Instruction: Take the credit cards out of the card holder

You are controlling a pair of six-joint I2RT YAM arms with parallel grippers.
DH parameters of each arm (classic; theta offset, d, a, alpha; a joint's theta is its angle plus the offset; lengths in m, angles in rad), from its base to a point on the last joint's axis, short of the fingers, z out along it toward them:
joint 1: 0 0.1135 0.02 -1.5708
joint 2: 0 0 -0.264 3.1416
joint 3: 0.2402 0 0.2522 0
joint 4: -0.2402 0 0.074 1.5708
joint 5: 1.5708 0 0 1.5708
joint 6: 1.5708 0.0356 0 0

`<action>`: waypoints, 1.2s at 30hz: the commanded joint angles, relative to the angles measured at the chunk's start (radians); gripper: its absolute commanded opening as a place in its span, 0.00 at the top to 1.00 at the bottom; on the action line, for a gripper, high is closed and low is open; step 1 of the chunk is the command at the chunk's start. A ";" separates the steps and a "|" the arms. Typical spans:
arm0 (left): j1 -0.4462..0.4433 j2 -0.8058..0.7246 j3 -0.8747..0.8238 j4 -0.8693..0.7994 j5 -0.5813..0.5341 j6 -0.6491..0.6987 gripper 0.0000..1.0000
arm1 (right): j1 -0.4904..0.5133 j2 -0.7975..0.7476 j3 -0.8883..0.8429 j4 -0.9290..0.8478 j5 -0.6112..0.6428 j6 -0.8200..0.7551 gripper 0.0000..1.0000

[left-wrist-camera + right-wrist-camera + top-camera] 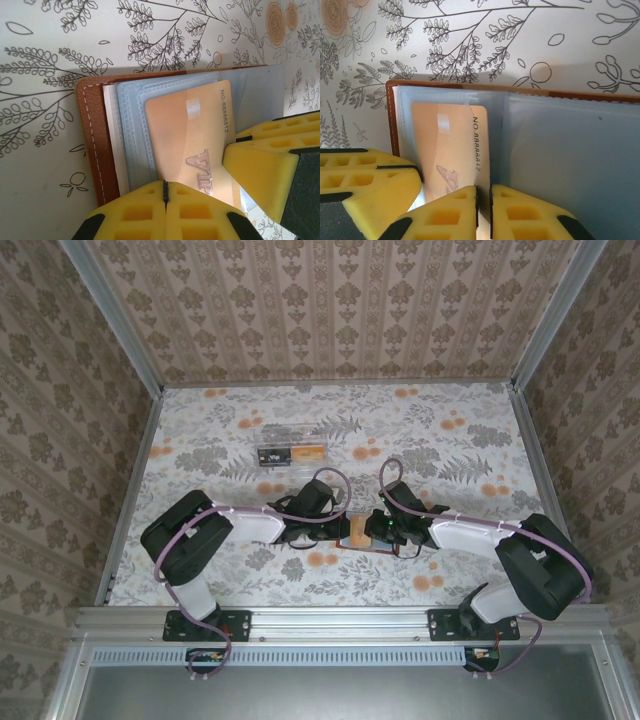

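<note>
In the left wrist view the left gripper [165,192] sits at 6 o'clock, its yellow jaws pressed flat together on the near edge of the card holder [97,145]. I cannot tell whether it pinches a leaf of the lining there or only bears down on it. The holder lies open on the flowered table [230,430], brown rim at 9 o'clock and blue-grey lining across the middle. From above it sits between the two arms, with a clear plastic box [292,453] well apart at 11 o'clock. An orange-tan credit card [190,145] is tucked in the left leaf, its long axis running 12 to 6. Stitched seams close the sleeve at 9 and 12. In the right wrist view the right gripper [483,197] is at 6 o'clock with its jaws drawn to a thin slit. The card's 5 o'clock corner runs down into that slit, but a true hold on it I cannot confirm. This is the nearer tool to the card, so the draw likely goes across the card's width toward 3 o'clock while the left gripper steadies the leather.
</note>
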 commanded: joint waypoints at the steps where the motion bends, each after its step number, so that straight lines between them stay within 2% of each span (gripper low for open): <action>1: -0.008 0.010 0.004 -0.034 -0.010 -0.008 1.00 | -0.010 -0.016 -0.034 0.008 -0.014 0.017 0.90; 3: -0.007 0.008 0.002 -0.037 -0.016 -0.008 1.00 | -0.017 -0.024 -0.049 0.010 -0.012 0.020 0.95; 8: -0.005 0.004 -0.003 -0.051 -0.026 -0.008 1.00 | -0.046 -0.034 -0.092 0.031 -0.016 0.032 0.99; 24: 0.005 -0.014 -0.012 -0.082 -0.043 -0.006 1.00 | -0.116 -0.132 -0.152 0.002 -0.023 0.011 0.97; 36: -0.013 -0.057 0.041 -0.129 -0.030 0.028 1.00 | -0.115 -0.062 -0.154 0.124 -0.113 0.020 0.95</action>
